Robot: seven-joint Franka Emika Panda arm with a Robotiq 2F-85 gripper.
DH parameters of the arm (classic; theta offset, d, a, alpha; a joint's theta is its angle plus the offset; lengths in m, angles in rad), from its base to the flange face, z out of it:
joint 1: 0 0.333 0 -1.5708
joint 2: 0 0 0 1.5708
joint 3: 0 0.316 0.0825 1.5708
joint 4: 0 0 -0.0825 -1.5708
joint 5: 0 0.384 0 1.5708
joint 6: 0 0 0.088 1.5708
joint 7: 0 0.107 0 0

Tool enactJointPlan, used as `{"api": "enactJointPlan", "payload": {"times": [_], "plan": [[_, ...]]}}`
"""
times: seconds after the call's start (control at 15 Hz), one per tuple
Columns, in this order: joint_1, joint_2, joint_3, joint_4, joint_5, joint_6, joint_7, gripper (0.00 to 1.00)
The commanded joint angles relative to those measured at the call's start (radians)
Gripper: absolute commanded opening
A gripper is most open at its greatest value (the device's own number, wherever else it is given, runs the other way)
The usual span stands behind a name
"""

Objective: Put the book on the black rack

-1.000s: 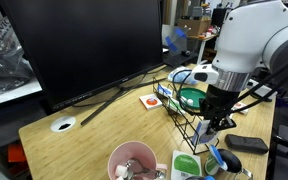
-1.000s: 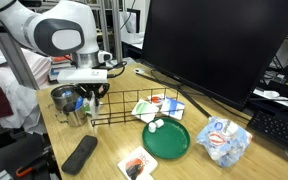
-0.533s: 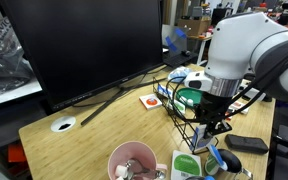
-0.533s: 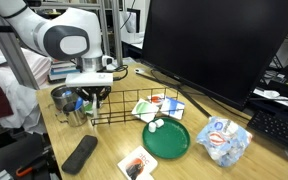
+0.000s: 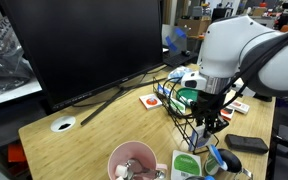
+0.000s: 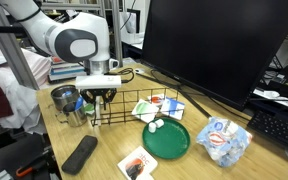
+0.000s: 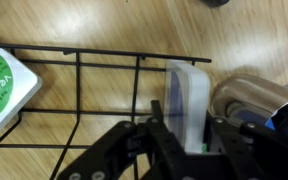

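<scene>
My gripper (image 7: 184,137) is opening around the book (image 7: 184,95), a thin whitish-grey booklet edge-on between the fingers. It hangs over the end of the black rack (image 7: 79,90), beside a metal cup (image 7: 249,100); I cannot tell whether it touches the wires. The rack, a long low wire frame, shows in both exterior views (image 5: 187,112) (image 6: 134,107). There my gripper (image 5: 206,120) (image 6: 97,108) points down at the rack's end, with the book showing below it. A green-and-white booklet (image 7: 2,85) lies at the rack's other side.
A big black monitor (image 6: 209,45) stands behind the rack. A green plate (image 6: 166,140), an orange-red booklet (image 6: 136,164), a black case (image 6: 80,153) and the metal cup (image 6: 66,100) surround the rack. A pink bowl (image 5: 132,160) sits near the desk's front edge.
The arm has moved down a little, bringing my gripper lower over the rack's end.
</scene>
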Motion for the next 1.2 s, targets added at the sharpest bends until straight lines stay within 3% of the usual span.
{"api": "enactJointPlan", "payload": {"times": [0.0,0.33,0.8,0.87,1.13], "plan": [[-0.036,0.003,0.022,0.036,0.0,-0.049,-0.021,0.67],[-0.043,-0.05,0.019,0.049,0.009,-0.043,0.005,0.99],[-0.021,-0.249,0.006,0.002,0.007,-0.058,0.188,1.0],[-0.017,-0.188,-0.003,0.038,0.0,-0.037,0.139,1.0],[-0.005,-0.244,-0.008,0.007,-0.002,-0.057,0.185,1.0]]}}
